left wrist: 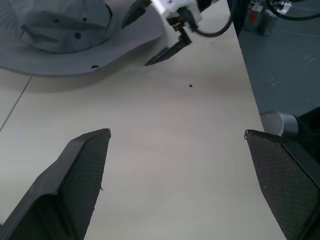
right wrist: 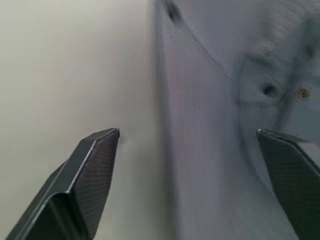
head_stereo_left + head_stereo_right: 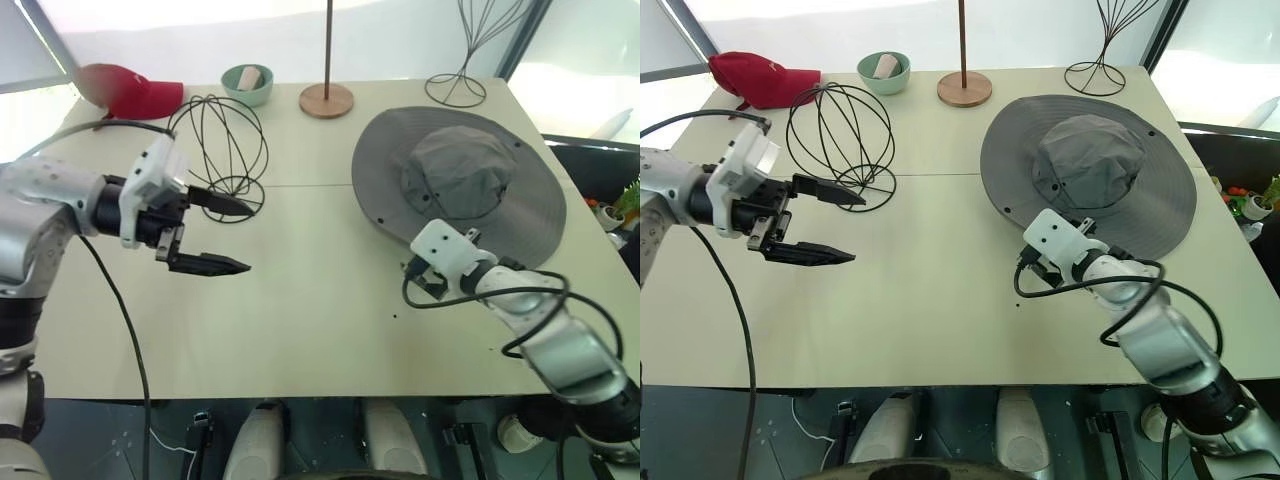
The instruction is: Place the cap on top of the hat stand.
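Grey cap (image 3: pixel 1090 170) lies flat on the table; right gripper (image 2: pixel 187 145) at its near brim, jaws spread. Best to pinch brim firmly — left gripper (image 3: pixel 830 225), jaws spread, waits by the stand (image 3: pixel 840 135).

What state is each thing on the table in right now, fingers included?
cap: lying flat on table, brim spread, not held
hat stand: upright, bare
left gripper: fingers open, nothing held
right gripper: fingers open at the cap's brim
red baseball cap: lying at far corner
green bowl: upright, something pale inside
wooden pole stand: upright, bare
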Motion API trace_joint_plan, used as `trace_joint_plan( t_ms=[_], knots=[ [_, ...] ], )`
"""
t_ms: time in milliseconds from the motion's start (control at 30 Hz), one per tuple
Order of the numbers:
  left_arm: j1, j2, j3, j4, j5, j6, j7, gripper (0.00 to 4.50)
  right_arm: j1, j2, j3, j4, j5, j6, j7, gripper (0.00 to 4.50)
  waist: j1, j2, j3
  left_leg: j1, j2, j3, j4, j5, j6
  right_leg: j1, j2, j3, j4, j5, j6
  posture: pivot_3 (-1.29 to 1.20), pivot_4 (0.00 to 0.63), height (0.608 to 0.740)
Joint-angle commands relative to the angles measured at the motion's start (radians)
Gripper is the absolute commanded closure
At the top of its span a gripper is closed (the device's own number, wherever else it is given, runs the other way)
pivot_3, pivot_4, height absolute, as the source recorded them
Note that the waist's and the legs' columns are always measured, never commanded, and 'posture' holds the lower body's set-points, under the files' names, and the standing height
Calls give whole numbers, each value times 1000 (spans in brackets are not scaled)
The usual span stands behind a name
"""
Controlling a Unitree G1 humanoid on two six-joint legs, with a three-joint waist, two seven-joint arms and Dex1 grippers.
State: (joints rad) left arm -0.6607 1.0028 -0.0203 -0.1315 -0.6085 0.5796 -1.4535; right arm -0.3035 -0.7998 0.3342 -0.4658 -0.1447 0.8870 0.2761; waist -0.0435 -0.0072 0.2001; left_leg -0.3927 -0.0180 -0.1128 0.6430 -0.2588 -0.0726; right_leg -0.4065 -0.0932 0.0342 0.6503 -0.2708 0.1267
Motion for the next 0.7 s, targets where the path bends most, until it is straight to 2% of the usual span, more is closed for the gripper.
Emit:
trace_joint_plan(
  t_ms=[33, 367, 400, 433, 500, 633, 667, 700],
  knots=[
    [-12, 5, 33, -18, -2, -6, 9, 0, -21, 39, 5, 56, -91, -72, -58, 31, 0, 0, 0, 0, 0, 0, 0, 0, 0, 0, 0, 0, 0, 0, 0, 0, 150, 740],
    [5, -22, 53, -62, -18, 10, 79, 0, -10, 180, -18, 274, -146, -243, -69, 31, -2, -8, -5, 1, 0, -1, 2, 0, 0, 2, 0, 0, 1, 0, 0, 0, 150, 740],
    [8, -21, 57, -66, -19, 10, 84, 0, -2, 194, -20, 274, -142, -249, -58, 535, -1, -8, -5, 1, 0, -1, 2, 0, 0, 2, 1, 0, 1, 0, 0, 0, 150, 740],
    [11, -21, 61, -68, -19, 11, 90, 0, 5, 212, -29, 271, -133, -248, -49, 830, -1, -8, -5, 2, 0, -1, 2, 0, 0, 3, 1, 0, 1, 0, 0, 0, 150, 740],
    [18, -17, 67, -71, -21, 12, 98, 0, 16, 234, -43, 263, -133, -247, -38, 1834, -2, -8, -5, 2, 1, -1, 2, 0, 0, 3, 1, 0, 1, 0, 0, 0, 150, 740],
    [25, -14, 76, -87, -27, 23, 111, 0, 28, 247, -64, 259, -146, -256, -19, 4108, 0, -8, -5, 1, 1, -1, 2, 0, 0, 2, 1, 0, 1, 0, 0, 0, 150, 740],
    [27, -14, 79, -91, -29, 27, 114, 0, 29, 248, -69, 259, -145, -257, -13, 4474, 1, -8, -5, 1, 1, -1, 2, 0, 0, 3, 1, 0, 1, 0, 0, 0, 150, 740],
    [29, -13, 81, -95, -31, 30, 117, 0, 29, 249, -73, 259, -143, -257, -7, 4474, 1, -8, -5, 1, 1, -1, 2, 0, 0, 2, 1, 0, 1, 0, 0, 0, 150, 740]
  ],
)
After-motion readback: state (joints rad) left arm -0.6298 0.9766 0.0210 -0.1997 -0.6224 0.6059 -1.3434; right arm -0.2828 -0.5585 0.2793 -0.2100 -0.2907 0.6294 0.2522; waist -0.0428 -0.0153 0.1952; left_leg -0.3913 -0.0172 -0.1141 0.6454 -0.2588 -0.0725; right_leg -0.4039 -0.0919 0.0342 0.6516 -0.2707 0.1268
